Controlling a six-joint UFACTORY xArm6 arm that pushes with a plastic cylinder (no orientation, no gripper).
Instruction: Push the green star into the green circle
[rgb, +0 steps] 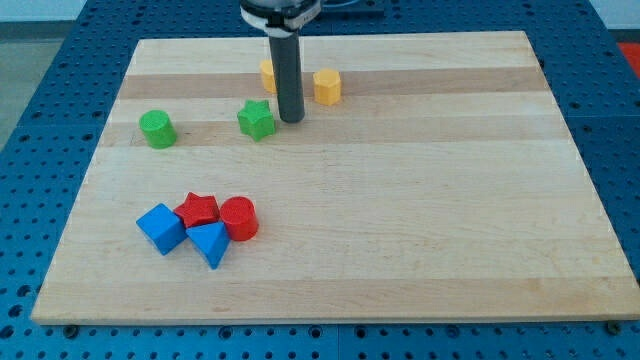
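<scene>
One green star (257, 120) just left of my tip (291, 120)

rod: straight, dark grey, smooth cylinder
my tip (291, 120): blunt, flat-ended, same dark colour
mount: black and white collar at the rod's top

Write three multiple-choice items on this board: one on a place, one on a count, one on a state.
1. Where is my tip relative to the green star?
A. at the view's right
B. at the view's left
C. far below

2. How many red blocks are there?
A. one
B. two
C. four

3. The green star and the green circle are:
A. touching
B. stacked
C. apart

Key: 1 A, the rod stands just right of the star. 2 B, a red star and a red cylinder sit together. 3 C, bare board lies between them.
</scene>
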